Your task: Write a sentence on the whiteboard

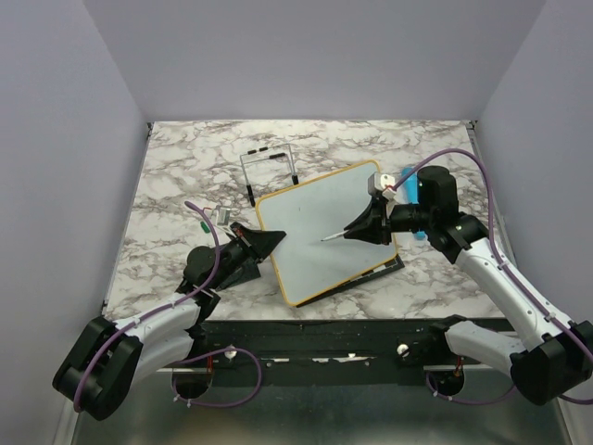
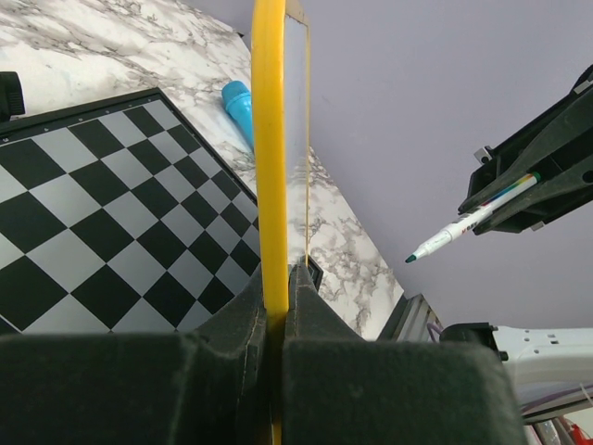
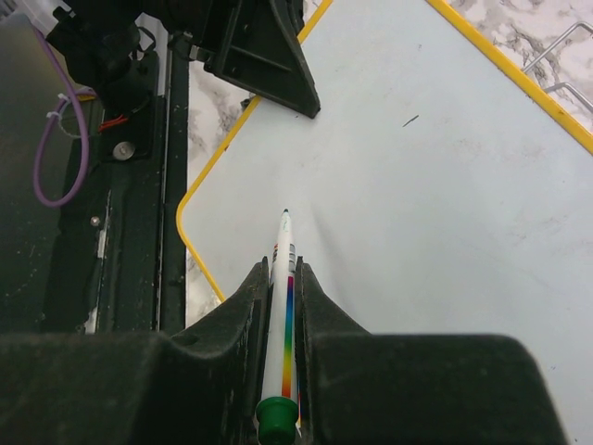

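A marbled table [image 1: 167, 185] sits inside plain lavender-grey walls [image 1: 306, 56]. The whiteboard [image 1: 315, 232] lies askew at the middle of it, over a black-and-white chessboard [image 1: 371, 273] whose dark edge shows at the near right.

The left gripper [image 1: 269, 239] is clamped on the board's yellow frame at the left edge. From its own camera the frame [image 2: 269, 139] runs edge-on between the closed fingers [image 2: 232, 343], with the chessboard [image 2: 111, 204] to one side. A blue cylinder [image 2: 239, 107] lies on the marble just beyond the chessboard. A wire stand [image 1: 269, 167] rises behind the board's far corner.

The right gripper [image 1: 357, 227] hangs over the board's right half, hiding part of it from above. It is closed on a marker [image 3: 285, 315] with a rainbow stripe and a green end. The teal tip (seen from the left wrist) stands off the board's face [image 2: 468, 222].

The white face [image 3: 417, 232] bears one short dark tick. Print on the marker's barrel is too small to read.
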Tool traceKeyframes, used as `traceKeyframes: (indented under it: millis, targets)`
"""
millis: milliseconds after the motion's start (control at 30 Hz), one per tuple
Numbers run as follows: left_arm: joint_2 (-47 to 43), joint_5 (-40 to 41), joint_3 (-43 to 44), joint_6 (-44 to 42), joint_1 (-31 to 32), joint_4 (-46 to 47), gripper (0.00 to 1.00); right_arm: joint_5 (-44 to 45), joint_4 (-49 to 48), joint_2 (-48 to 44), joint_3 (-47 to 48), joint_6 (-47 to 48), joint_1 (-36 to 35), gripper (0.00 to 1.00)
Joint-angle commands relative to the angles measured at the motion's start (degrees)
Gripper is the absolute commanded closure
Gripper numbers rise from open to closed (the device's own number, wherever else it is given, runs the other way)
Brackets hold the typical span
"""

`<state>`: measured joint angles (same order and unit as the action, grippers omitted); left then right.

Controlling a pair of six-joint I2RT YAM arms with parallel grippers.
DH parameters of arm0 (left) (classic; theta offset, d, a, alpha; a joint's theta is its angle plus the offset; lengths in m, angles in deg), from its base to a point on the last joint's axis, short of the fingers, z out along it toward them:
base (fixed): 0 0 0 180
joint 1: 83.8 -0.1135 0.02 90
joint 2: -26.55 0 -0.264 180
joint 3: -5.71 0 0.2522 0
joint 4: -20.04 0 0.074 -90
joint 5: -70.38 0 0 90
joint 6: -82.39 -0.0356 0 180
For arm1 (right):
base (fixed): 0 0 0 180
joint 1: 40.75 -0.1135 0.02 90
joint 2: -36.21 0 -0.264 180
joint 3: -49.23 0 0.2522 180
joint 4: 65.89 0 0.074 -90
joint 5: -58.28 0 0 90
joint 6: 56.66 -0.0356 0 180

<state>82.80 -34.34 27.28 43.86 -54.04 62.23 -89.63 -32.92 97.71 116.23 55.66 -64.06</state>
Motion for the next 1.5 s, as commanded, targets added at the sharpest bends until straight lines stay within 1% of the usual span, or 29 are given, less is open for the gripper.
traceKeyframes:
  millis: [0,600,700,800,900,1100,1467]
  targets:
    - [-0.3,1.4,-0.1,-5.6,0.3,-3.5,1.00,-0.5,-2.1,-1.3,-1.0,-0.6,-0.5,0.99]
    - [0.4,1.8,0.5,-4.9,0.5,-3.6,1.00,0.3,-3.9,-0.1,-0.8,-2.1,-0.6,0.99]
    - [0.6,1.5,1.0,-4.6,0.5,-4.2,1.00,0.8,-3.5,0.8,0.6,-2.2,-0.9,0.99]
    - [0.2,1.9,1.1,-4.4,0.5,-5.1,1.00,2.0,0.6,2.2,4.0,0.9,-1.6,0.99]
    - [-0.4,2.5,0.5,-4.4,0.5,-5.1,1.00,2.7,2.5,3.2,7.1,2.1,-2.1,0.99]
    - [-0.4,2.4,0.8,-4.0,0.5,-5.2,1.00,4.1,-0.1,4.2,8.3,0.5,-4.0,0.99]
    - [0.4,2.5,1.1,-3.2,0.5,-4.9,1.00,7.6,-0.3,5.0,9.8,0.6,-7.1,0.99]
